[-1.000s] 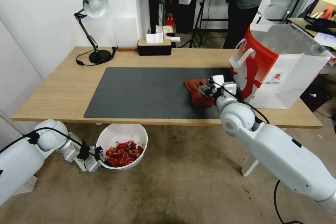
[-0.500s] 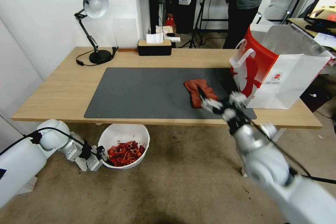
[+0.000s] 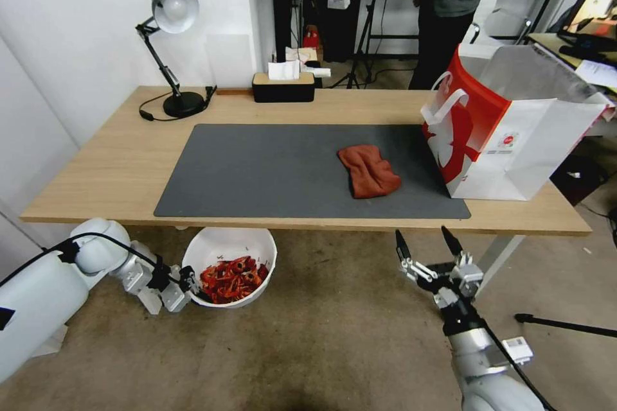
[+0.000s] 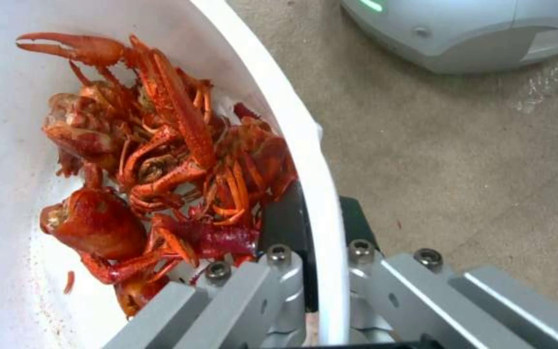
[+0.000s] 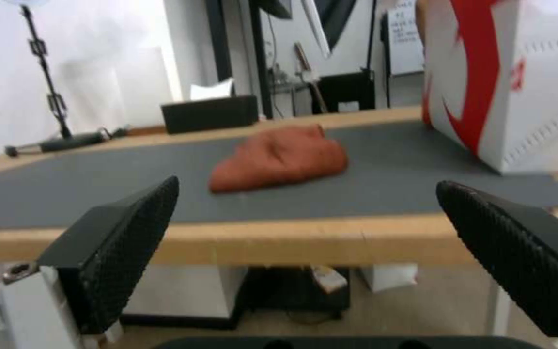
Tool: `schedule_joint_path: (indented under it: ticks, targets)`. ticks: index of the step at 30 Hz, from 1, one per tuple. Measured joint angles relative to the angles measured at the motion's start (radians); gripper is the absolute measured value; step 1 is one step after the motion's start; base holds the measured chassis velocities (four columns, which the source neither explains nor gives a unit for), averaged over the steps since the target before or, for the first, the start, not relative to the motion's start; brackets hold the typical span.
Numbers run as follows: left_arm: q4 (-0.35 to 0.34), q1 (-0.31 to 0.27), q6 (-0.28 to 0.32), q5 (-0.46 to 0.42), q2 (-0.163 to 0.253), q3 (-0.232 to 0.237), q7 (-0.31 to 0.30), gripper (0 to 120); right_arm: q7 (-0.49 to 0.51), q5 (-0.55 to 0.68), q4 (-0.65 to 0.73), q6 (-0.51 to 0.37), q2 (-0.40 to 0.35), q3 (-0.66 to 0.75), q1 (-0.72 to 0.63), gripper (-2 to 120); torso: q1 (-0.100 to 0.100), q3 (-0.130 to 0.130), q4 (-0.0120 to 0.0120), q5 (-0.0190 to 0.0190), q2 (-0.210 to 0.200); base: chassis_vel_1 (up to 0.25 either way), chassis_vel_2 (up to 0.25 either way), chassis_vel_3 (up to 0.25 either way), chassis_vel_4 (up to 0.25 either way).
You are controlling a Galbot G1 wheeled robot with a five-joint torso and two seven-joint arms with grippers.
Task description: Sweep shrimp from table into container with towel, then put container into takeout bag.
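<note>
Down in the lower left of the head view, the left gripper (image 3: 183, 286) is pinched on the rim of the container (image 3: 218, 247), 1 finger inside the wall and 1 outside, as the left wrist view makes plain at the container (image 4: 321, 165). It holds the bowl just below the table (image 3: 116, 167) edge, near the front lip of the mat (image 3: 257, 173), presumably so anything pushed off the edge drops straight in. The shrimp (image 3: 230, 278) are piled inside it, leaning toward the gripped side; in the left wrist view the shrimp (image 4: 156, 169) show claws and shells heaped against the wall. I see none on the mat, so the sweeping looks done to me.

The towel (image 3: 368, 171) lies crumpled on the mat, right of centre, free of any grip. The right gripper (image 3: 429, 245) is held in front of the table edge, a little above table height, in the lower right, fingers spread wide and holding nothing; from the right wrist view it faces the towel (image 5: 279, 157) across the edge.

The takeout bag (image 3: 514, 128) stands upright at the right end of the table with its mouth open, ready to take the bowl from above.
</note>
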Motion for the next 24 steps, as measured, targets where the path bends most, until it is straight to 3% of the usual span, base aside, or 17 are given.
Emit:
schedule_joint_path:
  ticks: [14, 22, 24]
  targets:
    - [0.015, 0.008, -0.006, 0.009, -0.013, 0.0, 0.002, 0, 0.009, 0.016, -0.045, -0.013, -0.005, -0.018, 0.021, 100, 0.0, 0.0, -0.0002, 0.0, 0.0, 0.0, 0.0, 0.0, 0.0]
    - [-0.021, 0.071, -0.009, 0.029, 0.017, -0.033, 0.001, 0, 0.011, 0.037, -0.067, -0.017, -0.018, -0.024, 0.033, 100, 0.0, 0.0, -0.0002, -0.0001, 0.0, 0.0, 0.0, 0.0, 0.0]
    - [-0.063, 0.135, -0.013, 0.031, 0.045, -0.077, -0.001, 0, 0.011, 0.04, -0.073, -0.018, -0.022, -0.03, 0.045, 100, 0.0, 0.0, 0.0001, -0.0001, 0.0, 0.0, 0.0, 0.0, 0.0]
